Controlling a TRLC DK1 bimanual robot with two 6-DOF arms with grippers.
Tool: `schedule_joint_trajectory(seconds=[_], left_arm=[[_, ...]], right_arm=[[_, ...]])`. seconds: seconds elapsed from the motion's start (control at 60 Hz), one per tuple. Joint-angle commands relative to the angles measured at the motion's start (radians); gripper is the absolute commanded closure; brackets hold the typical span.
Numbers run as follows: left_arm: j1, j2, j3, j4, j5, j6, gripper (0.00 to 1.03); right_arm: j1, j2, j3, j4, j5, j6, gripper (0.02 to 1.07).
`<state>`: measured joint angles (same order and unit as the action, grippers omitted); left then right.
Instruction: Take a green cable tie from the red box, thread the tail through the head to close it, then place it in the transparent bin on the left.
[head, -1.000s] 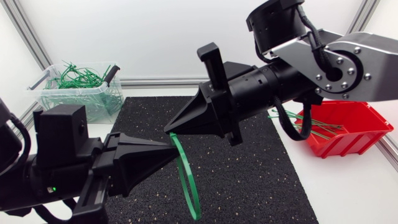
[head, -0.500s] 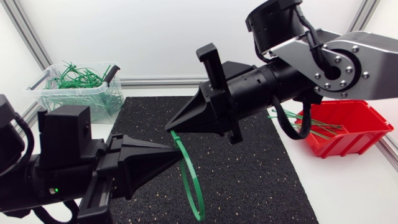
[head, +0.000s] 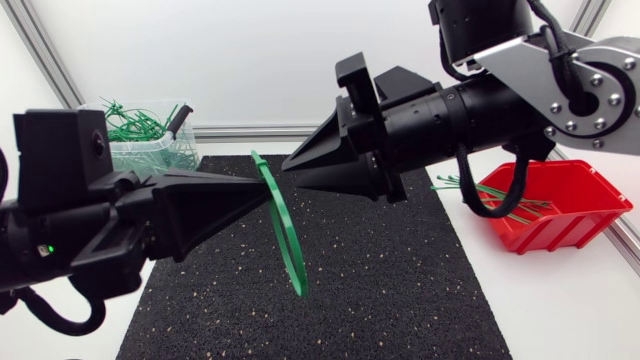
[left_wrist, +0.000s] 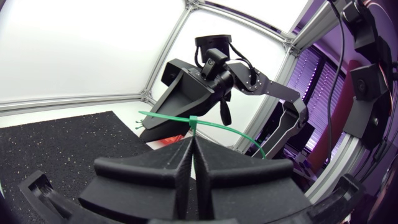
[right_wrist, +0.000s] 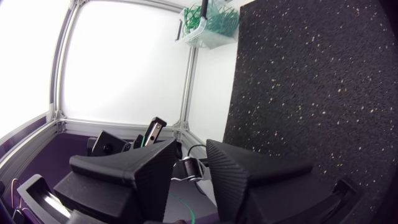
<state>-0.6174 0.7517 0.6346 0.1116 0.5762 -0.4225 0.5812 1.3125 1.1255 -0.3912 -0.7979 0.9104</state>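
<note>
Two grippers stand tip to tip above the black mat (head: 380, 290); the left gripper (head: 262, 190) is pressed fully together on a green cable tie (head: 285, 235), pinching it just behind its small square head (left_wrist: 193, 119); the tie is closed into a loop that hangs tilted in the air over the mat, touching nothing else that I can see. The right gripper (head: 290, 170) has its fingers parted with a clear gap, seen best from its own wrist camera (right_wrist: 191, 149), and holds nothing; its tip is just beside the loop, and contact cannot be judged. The stretch of tie between the left fingers is hidden. In the right wrist view only a green sliver shows below the fingers. The red box (head: 560, 215) is partly covered by the right arm, with spare ties (head: 500, 200) poking out; the transparent bin (head: 150, 150) is half hidden behind the left arm, with a tangle of closed ties (head: 125, 125) inside. Any print on the arms is too small to read.
</note>
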Motion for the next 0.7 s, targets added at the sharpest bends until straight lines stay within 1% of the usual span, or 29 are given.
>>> schedule_joint_trajectory(seconds=[0.0, 0.05, 0.117, 0.133, 0.167, 0.2, 0.25, 0.3, 0.35, 0.45, 0.517, 0.55, 0.633, 0.683], left_arm=[[0.042, 0.011, 0.051, -0.047, 0.013, -0.007, 1.00], [0.077, 0.015, 0.062, -0.087, 0.010, 0.013, 1.00], [0.117, 0.021, 0.073, -0.136, -0.001, 0.050, 1.00], [0.125, 0.021, 0.074, -0.142, -0.009, 0.057, 1.00], [0.151, 0.021, 0.079, -0.159, -0.024, 0.083, 1.00], [0.183, 0.023, 0.085, -0.181, -0.035, 0.114, 1.00], [0.234, 0.028, 0.099, -0.202, -0.036, 0.143, 1.00], [0.288, 0.037, 0.105, -0.213, -0.058, 0.191, 1.00], [0.341, 0.049, 0.117, -0.224, -0.065, 0.226, 1.00], [0.452, 0.090, 0.149, -0.240, -0.098, 0.317, 1.00], [0.521, 0.113, 0.172, -0.240, -0.101, 0.355, 1.00], [0.562, 0.130, 0.186, -0.239, -0.104, 0.381, 1.00], [0.651, 0.173, 0.229, -0.220, -0.116, 0.426, 1.00], [0.699, 0.201, 0.247, -0.179, -0.144, 0.458, 1.00]], right_arm=[[-0.032, -0.006, -0.020, -0.043, 0.052, -0.081, 0.56], [-0.034, -0.001, 0.002, -0.135, 0.160, -0.199, 0.56], [-0.035, 0.001, 0.011, -0.204, 0.279, -0.317, 0.56], [-0.034, -0.001, 0.010, -0.210, 0.305, -0.331, 0.56], [-0.030, -0.006, -0.003, -0.213, 0.407, -0.378, 0.56], [-0.030, -0.009, -0.012, -0.221, 0.473, -0.412, 0.56], [-0.038, -0.010, -0.015, -0.241, 0.543, -0.462, 0.56], [-0.050, -0.013, -0.027, -0.241, 0.617, -0.502, 0.56], [-0.064, -0.021, -0.041, -0.239, 0.713, -0.562, 0.56], [-0.115, -0.050, -0.064, -0.229, 0.799, -0.630, 0.56], [-0.146, -0.081, -0.070, -0.230, 0.832, -0.668, 0.56], [-0.159, -0.098, -0.078, -0.229, 0.870, -0.689, 0.56], [-0.172, -0.148, -0.102, -0.209, 0.965, -0.748, 0.56], [-0.178, -0.180, -0.115, -0.198, 1.010, -0.775, 0.56]])
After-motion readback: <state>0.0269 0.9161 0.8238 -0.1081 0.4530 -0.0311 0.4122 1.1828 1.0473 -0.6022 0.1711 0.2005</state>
